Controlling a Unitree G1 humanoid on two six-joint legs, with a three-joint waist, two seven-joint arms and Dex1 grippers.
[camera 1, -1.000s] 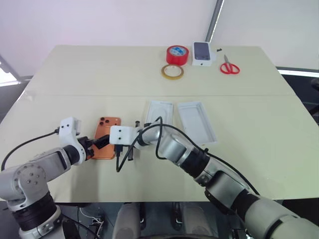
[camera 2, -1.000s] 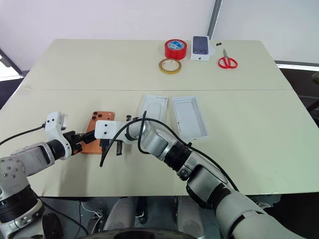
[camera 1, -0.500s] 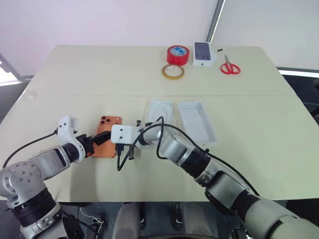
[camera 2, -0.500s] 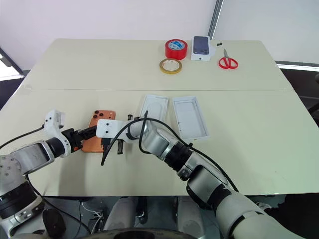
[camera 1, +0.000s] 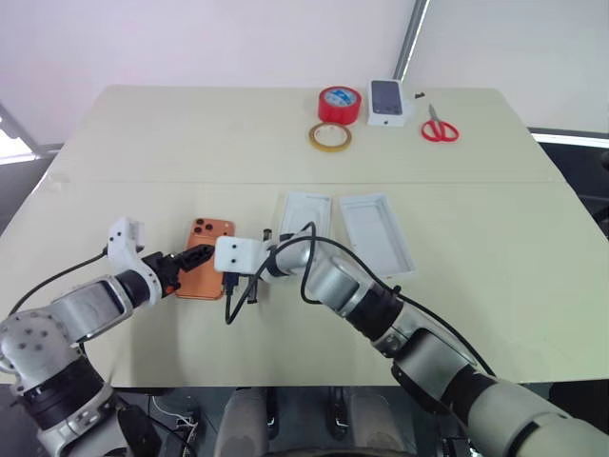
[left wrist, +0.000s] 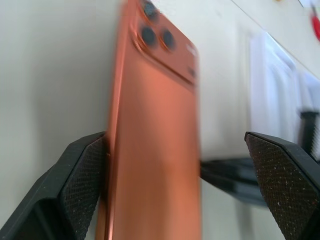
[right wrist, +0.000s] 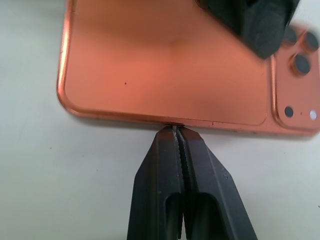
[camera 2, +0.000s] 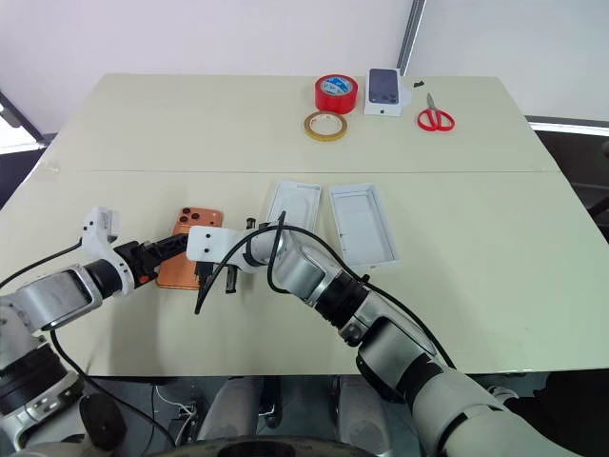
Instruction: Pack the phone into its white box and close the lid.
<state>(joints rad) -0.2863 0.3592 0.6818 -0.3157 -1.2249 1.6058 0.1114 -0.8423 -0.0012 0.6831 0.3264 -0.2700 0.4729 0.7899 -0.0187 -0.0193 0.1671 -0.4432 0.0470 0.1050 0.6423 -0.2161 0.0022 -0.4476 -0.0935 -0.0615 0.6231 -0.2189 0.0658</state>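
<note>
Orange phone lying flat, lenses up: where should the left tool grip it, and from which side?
Grip the phone across its two long edges, near the end away from the lenses, coming in from the robot's left. It lies flat and thin on the table, so only the edges offer purchase. The open left tool already straddles it; the shut right tool braces the far long edge.

Phone (right wrist: 170, 70): back smooth, satin orange, metallic-looking sheen, with glossy dark lenses. Left gripper (left wrist: 175, 172) finger pads (left wrist: 82, 172): black, matt, finely knurled texture. Table (camera 1: 190, 133): matt pale beige, smooth.
</note>
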